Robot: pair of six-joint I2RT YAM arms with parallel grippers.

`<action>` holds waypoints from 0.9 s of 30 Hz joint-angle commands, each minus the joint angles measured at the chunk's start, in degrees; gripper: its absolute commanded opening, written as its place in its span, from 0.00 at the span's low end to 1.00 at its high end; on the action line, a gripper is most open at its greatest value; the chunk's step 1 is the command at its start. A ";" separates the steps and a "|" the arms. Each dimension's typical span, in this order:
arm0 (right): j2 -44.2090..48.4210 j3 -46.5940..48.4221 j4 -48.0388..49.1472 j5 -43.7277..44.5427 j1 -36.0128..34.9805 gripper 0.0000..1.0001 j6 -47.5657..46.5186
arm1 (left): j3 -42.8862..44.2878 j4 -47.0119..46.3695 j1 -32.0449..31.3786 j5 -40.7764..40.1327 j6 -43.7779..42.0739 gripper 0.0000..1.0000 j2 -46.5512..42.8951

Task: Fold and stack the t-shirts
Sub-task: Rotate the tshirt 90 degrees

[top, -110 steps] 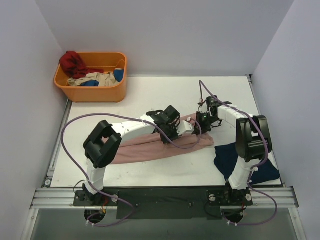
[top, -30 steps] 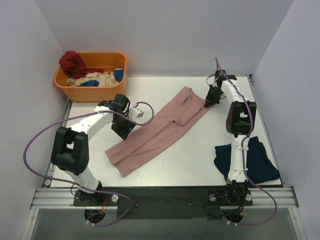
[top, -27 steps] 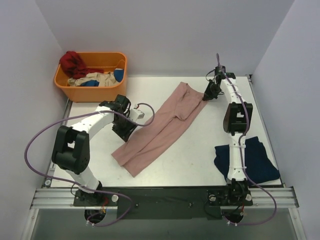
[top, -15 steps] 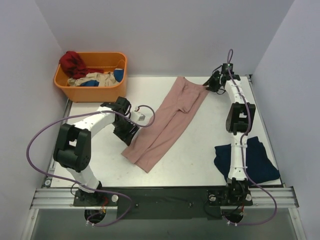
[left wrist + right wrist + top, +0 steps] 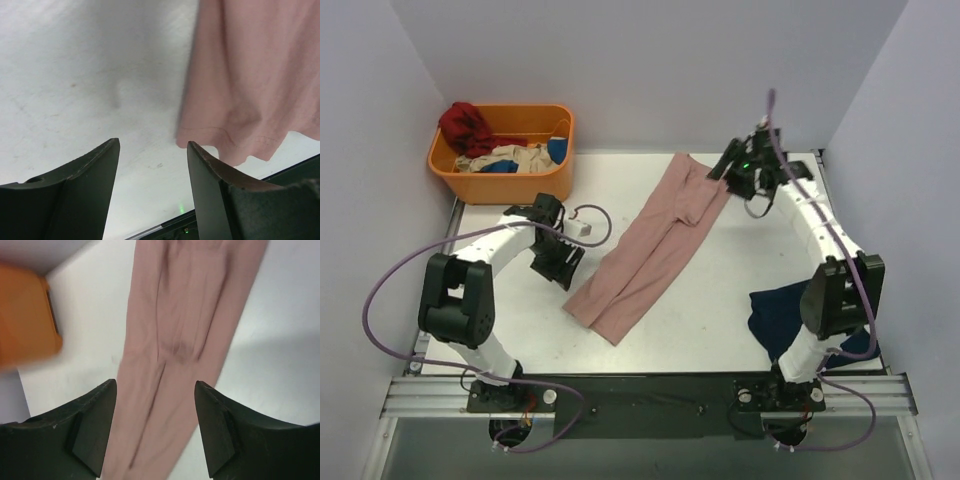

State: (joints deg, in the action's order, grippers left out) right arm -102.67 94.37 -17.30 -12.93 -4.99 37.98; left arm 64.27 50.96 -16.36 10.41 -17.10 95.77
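L gripper [image 5: 152, 145]: fingers apart, nothing betw. them. The hem of the dusty-pink trousers [image 5: 250, 90] lies flat on the table [image 5: 75, 75], just beside its right finger. R gripper [image 5: 155, 385]: also apart and empty, above the trousers' far end. The navy t-shirt [image 5: 772, 312] lies well apart from both.

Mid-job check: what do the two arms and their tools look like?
Both the left arm and right arm have white links with bulky black joints, and a purple cable loops loosely along each. The left tool and right tool each have two dark, matte, curved fingers. A green light glows by the right wrist.
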 commanded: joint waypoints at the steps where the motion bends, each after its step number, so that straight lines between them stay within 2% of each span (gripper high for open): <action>1: 7.03 -13.76 -5.29 2.99 -17.97 0.59 -6.05 | 5.60 -0.07 5.71 1.89 3.92 0.66 -1.90; 2: 8.00 -15.69 -5.29 3.26 -20.90 0.59 -11.90 | 5.78 0.02 6.42 3.28 4.44 0.66 -2.51; 3: 9.58 -16.40 -5.90 3.78 -27.55 0.59 -14.22 | 5.17 -0.16 7.56 4.25 4.62 0.66 -3.04; 4: 10.12 -17.19 -6.60 5.44 -30.40 0.59 -16.94 | 4.55 -0.42 8.27 7.05 4.88 0.66 -4.26; 5: 10.21 -17.37 -8.26 6.33 -36.17 0.59 -17.41 | 3.24 -1.64 9.32 8.29 4.89 0.66 -4.97; 10: 3.82 -19.31 -11.18 12.74 -49.83 0.59 -10.57 | 0.42 -5.87 10.65 7.69 5.68 0.66 -11.30; 13: -1.90 -14.77 -13.10 16.79 -56.77 0.57 -10.73 | 0.07 -6.93 10.73 6.55 6.64 0.67 -14.11; 17: -10.78 -6.76 -16.71 16.98 -59.52 0.55 -10.56 | -0.29 -6.84 11.44 6.64 6.91 0.67 -15.17; 22: -15.01 -8.67 -14.96 16.01 -59.52 0.51 -7.40 | 1.03 -5.53 13.19 5.94 7.70 0.67 -13.94; 24: -14.40 -13.04 -13.30 14.95 -59.52 0.46 -6.16 | 1.73 -5.08 14.16 6.02 8.14 0.67 -13.59; 27: -12.04 -16.75 -12.58 15.21 -59.61 0.20 -3.53 | 1.82 -4.73 14.52 8.04 7.96 0.66 -12.80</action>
State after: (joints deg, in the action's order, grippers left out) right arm -117.08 82.94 -27.51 1.48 -64.84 30.02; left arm 64.31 46.22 -2.76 15.81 -9.96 82.00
